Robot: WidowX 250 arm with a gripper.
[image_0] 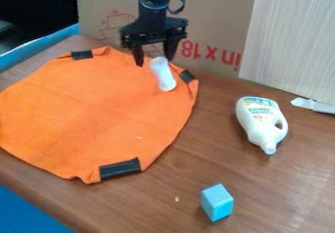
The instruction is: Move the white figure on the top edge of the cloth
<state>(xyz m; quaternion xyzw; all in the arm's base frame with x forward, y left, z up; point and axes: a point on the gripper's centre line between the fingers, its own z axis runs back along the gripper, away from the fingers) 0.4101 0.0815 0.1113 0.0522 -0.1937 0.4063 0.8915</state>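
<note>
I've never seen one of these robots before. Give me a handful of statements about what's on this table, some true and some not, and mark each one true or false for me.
1. A white bottle and a blue block are on the wooden table, off the orange cloth. True.
2. The bottle is standing upright. False: it is lying down.
3. The robot's gripper is at the upper end of the white figure. True.
4. The white figure is beside the blue block. False: it is at the far part of the cloth, well away from the block.
5. The dark strips on the cloth are near its edges. True.
</note>
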